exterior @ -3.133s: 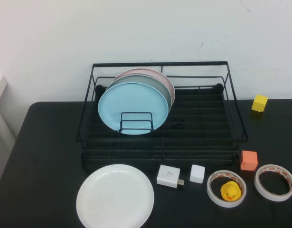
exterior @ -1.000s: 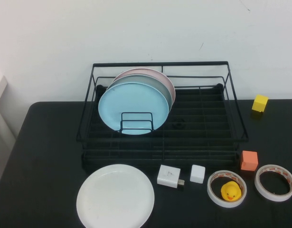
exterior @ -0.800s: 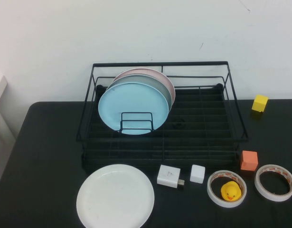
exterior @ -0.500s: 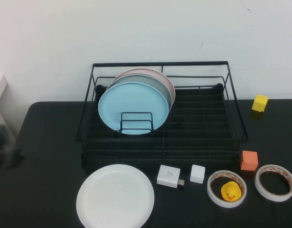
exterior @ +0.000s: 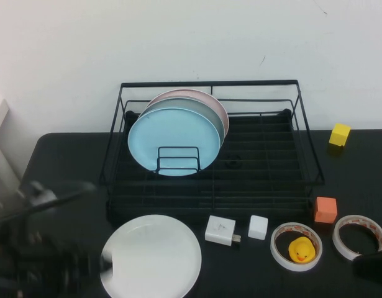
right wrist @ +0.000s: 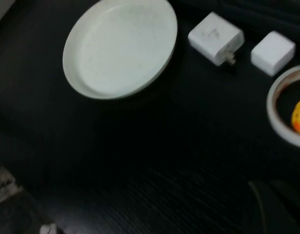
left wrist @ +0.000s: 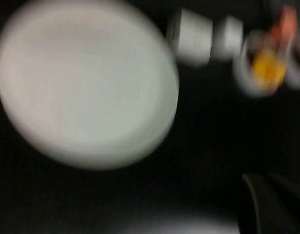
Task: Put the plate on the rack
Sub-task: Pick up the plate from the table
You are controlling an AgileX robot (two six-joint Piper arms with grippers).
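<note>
Both arms have entered since the earlier high view, when only the table showed: the left gripper (exterior: 72,270) now blurs in over the near-left table, and a dark tip of the right gripper (exterior: 372,266) pokes in at the near-right corner. Nothing else has shifted.

The plate (exterior: 151,256) lies flat on the black table (exterior: 60,161), just beside the left gripper on its right side, its near-left rim touching the blur of the arm in the high view. The left gripper's fingers are closed; the same goes for the right one. Neither holds anything that I can see.

Beyond the plate stands the rack (exterior: 209,84), with a light blue plate (exterior: 172,139) and a pink plate (exterior: 203,99) leaning upright behind its small wire loop divider (exterior: 178,160). To the plate's right sit a white charger (exterior: 220,230) and a white cube (exterior: 258,226), then a tape ring with a yellow duck (exterior: 301,249) inside, and a second tape ring (exterior: 359,238) just past the right gripper.

The step in hand looks like the reach for the plate. A flat glossy plate offers only its rim, so the right gripper should come in low at the right edge, clear of the charger, and pinch firmly before tilting it upright.
</note>
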